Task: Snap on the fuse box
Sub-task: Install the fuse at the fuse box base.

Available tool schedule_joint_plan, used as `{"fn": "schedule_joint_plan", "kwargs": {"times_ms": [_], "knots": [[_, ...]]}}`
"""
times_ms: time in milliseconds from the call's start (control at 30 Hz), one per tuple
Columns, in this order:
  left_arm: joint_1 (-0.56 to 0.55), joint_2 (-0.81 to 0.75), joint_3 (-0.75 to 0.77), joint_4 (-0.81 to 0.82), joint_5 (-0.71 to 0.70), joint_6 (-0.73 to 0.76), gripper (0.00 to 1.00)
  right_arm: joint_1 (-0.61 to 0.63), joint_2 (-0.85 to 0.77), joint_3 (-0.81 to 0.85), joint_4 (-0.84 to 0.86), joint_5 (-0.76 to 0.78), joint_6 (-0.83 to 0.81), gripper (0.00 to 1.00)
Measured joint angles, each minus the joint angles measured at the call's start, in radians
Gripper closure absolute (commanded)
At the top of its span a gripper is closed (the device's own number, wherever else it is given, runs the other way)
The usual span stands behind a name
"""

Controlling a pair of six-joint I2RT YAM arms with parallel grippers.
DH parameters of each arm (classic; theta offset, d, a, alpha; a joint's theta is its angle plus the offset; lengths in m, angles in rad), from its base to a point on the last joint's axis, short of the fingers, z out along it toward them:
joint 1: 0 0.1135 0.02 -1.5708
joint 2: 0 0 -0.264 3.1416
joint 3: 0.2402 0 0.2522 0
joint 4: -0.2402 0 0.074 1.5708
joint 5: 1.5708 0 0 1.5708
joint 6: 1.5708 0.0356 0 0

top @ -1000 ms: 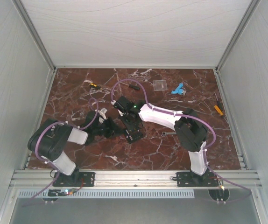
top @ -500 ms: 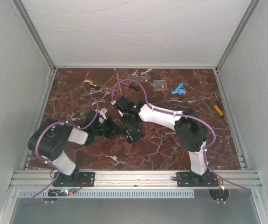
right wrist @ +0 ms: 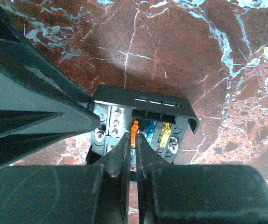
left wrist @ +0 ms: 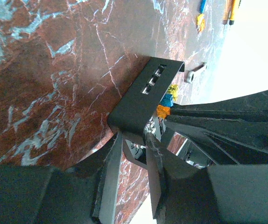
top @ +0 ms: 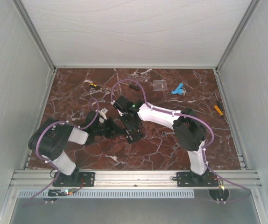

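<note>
**Fuse box snap-on: right jaws now clenched over the fuse row**

Fuse box (right wrist: 143,121) position is unchanged from a second ago: near the middle of the table (top: 78,93), between the two wrists. You see the left gripper (left wrist: 134,154) grasping it, one finger on each side of the box body. Within the last second the right gripper (right wrist: 130,142) has drawn its jaws fully together, and that arm's elbow has shifted slightly. The joined tips hold nothing. They point at the orange fuse (right wrist: 134,128), just below the slotted cover (left wrist: 143,93), which stands raised off the fuse row.

Treat the clenched tips as a pushing tool. The likely purpose is to press the cover down while the left gripper steadies the box.

Limits of view:
- From above, both grippers hide most of the box.
- You cannot tell whether the right tips touch the fuses or hover over them.
- No latch or hinge is visible, so do not assume any catch is engaged.
- The near end of the box is cut off behind the fingers in both wrist views.
</note>
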Motion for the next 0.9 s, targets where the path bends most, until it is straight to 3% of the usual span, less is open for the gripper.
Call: {"fn": "schedule_joint_plan", "kwargs": {"times_ms": [633,900], "knots": [[0.000,0.014,0.000,0.016,0.008,-0.004,0.73,-0.008,0.088,0.088,-0.089,-0.010,-0.002,1.00],[0.000,0.014,0.000,0.017,0.009,-0.007,0.73,-0.010,0.013,0.010,-0.001,-0.023,-0.003,0.98]]}}
